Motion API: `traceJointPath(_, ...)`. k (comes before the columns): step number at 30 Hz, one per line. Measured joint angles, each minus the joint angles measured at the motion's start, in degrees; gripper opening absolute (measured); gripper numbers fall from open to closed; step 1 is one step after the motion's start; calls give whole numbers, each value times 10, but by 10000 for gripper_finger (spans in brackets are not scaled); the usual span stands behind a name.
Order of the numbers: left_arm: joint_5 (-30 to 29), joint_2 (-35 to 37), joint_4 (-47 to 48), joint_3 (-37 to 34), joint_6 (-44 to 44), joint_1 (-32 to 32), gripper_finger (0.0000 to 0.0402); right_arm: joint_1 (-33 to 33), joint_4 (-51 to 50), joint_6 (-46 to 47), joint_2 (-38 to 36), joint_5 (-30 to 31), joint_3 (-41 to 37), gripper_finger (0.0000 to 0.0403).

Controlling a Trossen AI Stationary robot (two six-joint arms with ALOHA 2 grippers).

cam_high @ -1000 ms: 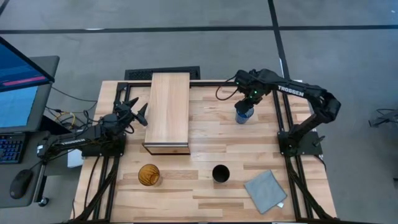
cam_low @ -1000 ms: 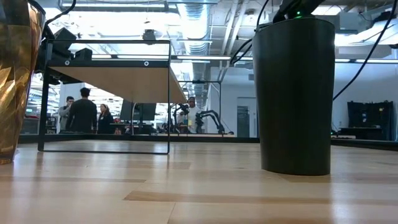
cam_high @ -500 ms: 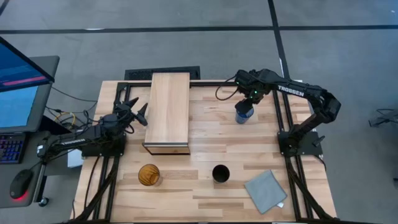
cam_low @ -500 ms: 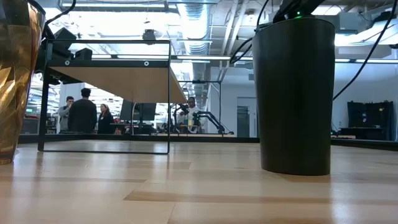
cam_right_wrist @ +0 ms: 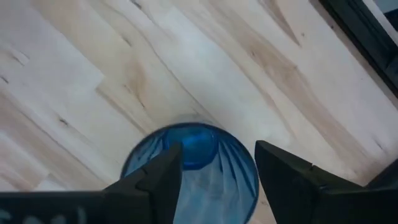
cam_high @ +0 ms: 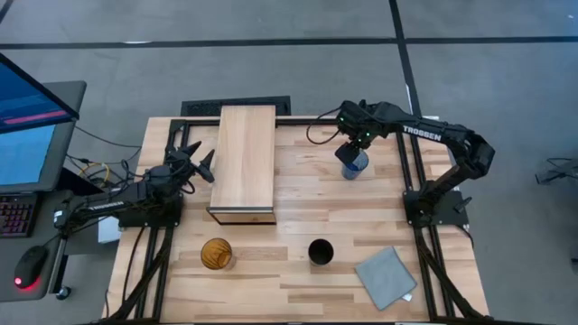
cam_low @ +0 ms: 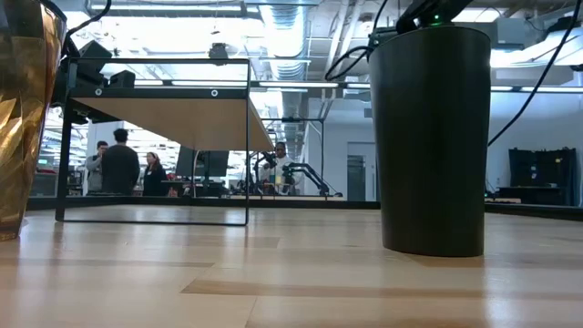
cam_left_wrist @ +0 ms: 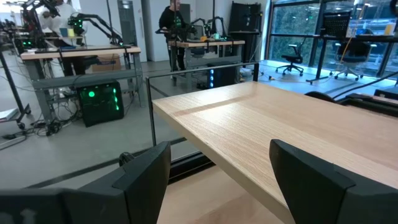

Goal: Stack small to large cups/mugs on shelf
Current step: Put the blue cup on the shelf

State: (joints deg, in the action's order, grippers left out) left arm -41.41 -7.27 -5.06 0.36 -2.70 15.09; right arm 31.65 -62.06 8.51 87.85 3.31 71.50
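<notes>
the slatted wooden surface is filling most of the high view, pale planks inside a dark frame, with grey floor around it and a monitor and keyboard off the left arm's side. beyond it, the low view is looking into an open lab: ceiling ducts, other arms on benches, and a few people standing far back.

the shelf is sitting lengthwise toward the left arm's half, a raised light-wood box whose top is carrying nothing.

the grey-blue cloth is lying at the near right corner, apart from the cups.

the amber cup and the black cup are standing upright near the front edge, well apart from each other.

the translucent blue cup is standing upright at the far right of the surface, directly under the right gripper. that gripper is about half open, one finger either side of the rim, not yet pinching. the cup is probably thin plastic: light, smooth, a bit slippery and easy to deform, so a gentle pinch across the wall just below the rim, or over the rim itself, seems the sound hold.

the left gripper is waiting just beside the shelf's long edge, fingers spread and holding nothing.
</notes>
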Motion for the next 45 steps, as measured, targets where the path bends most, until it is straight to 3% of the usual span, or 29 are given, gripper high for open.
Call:
traceJointPath(14,0,0,0,0,3,0,265,59,-46,15,0,-5,-29,195)
traceJointPath(27,0,0,0,0,5,0,265,59,4,16,0,-34,-73,174)
traceJointPath(40,0,0,0,0,5,0,265,53,24,0,50,-33,-73,87)
traceJointPath(45,0,0,0,0,6,0,265,43,22,-23,68,-40,-71,36)
